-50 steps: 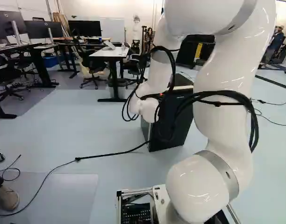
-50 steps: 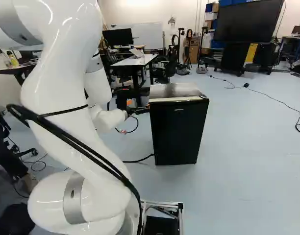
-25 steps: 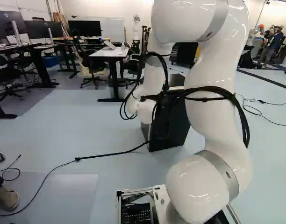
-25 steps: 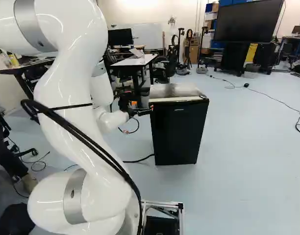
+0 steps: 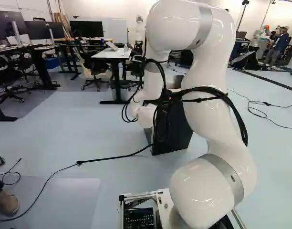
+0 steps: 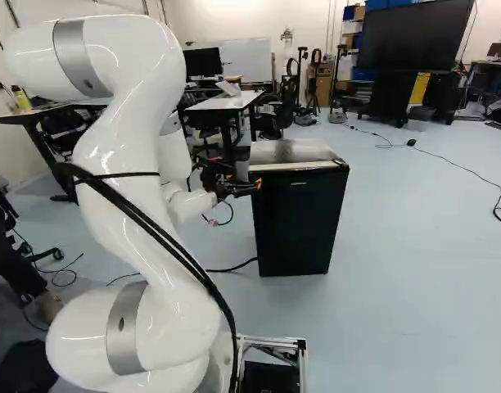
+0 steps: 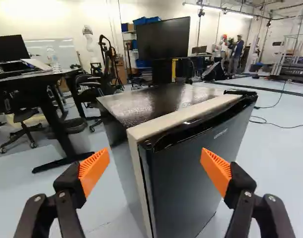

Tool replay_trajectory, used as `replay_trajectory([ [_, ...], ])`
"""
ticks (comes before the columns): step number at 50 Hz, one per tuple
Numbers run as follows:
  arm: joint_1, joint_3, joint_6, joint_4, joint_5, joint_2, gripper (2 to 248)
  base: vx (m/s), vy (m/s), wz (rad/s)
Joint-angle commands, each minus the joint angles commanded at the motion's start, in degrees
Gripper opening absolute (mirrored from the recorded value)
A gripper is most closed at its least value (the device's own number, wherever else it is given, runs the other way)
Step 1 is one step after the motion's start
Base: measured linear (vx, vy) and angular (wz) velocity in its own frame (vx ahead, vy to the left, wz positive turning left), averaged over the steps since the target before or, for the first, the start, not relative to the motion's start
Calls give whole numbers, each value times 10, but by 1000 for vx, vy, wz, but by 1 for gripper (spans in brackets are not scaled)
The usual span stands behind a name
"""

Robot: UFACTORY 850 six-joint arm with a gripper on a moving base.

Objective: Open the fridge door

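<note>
We found the fridge door (image 6: 298,225) closed; the gripper (image 6: 252,187) stood near its left edge, fingers (image 7: 217,171) spread well apart.

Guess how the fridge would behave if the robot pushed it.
The fridge looks stiff and probably heavy, being a closed box. Taller than wide, it might tip if shoved near its glossy top; pushed low, it could slide on the smooth floor.

Claw (image 6: 249,187) near closed black fridge (image 6: 300,225)
</note>
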Motion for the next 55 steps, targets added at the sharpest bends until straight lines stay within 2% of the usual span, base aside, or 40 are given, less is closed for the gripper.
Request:
replay_trajectory([
  [25, 13, -34, 0, 70, 54, -58, 247, 0, 0, 0],
  [42, 26, -51, 0, 76, 59, -73, 247, 0, 0, 0],
  [55, 26, -65, 0, 76, 59, -81, 247, 0, 0, 0],
])
